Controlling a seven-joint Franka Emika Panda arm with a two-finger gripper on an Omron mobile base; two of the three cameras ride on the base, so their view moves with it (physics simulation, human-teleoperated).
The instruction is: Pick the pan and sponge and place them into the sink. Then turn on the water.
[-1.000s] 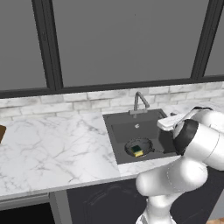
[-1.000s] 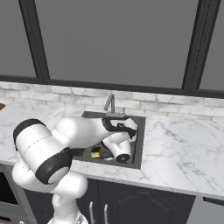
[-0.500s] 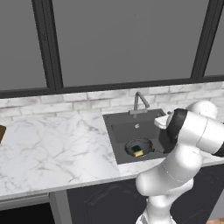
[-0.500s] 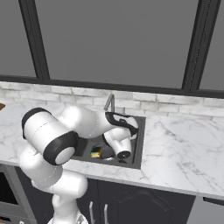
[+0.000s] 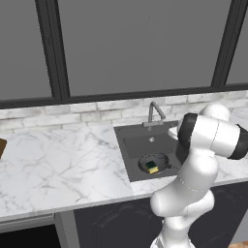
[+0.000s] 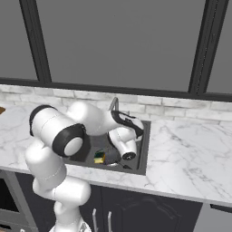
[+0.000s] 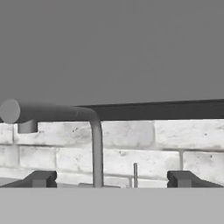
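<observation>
The dark sink [image 5: 133, 145] is set into the marble counter. In it lies the round dark pan [image 5: 162, 160], with the green-and-yellow sponge [image 5: 151, 167] resting in the pan. From the right base view the sponge [image 6: 99, 157] and part of the pan [image 6: 111, 158] show under my arm. My gripper [image 7: 113, 179] is open and holds nothing. It is level with the grey gooseneck faucet [image 7: 96, 148], pointing at it, a short way in front. The faucet's spout [image 7: 43, 112] points left. A thin lever [image 7: 135, 174] stands beside the neck. No water shows at the faucet [image 5: 154, 114].
A white brick backsplash [image 5: 87, 114] and dark windows [image 5: 135, 43] rise behind the counter [image 5: 58, 164]. A brown object [image 5: 2, 147] sits at the counter's far left edge. Dark cabinets [image 6: 149, 210] run below. My arm [image 6: 90, 120] spans over the basin.
The arm has swung, lifting the hand from low over the basin up toward the faucet. The jaws stayed open. Pan and sponge have not moved.
</observation>
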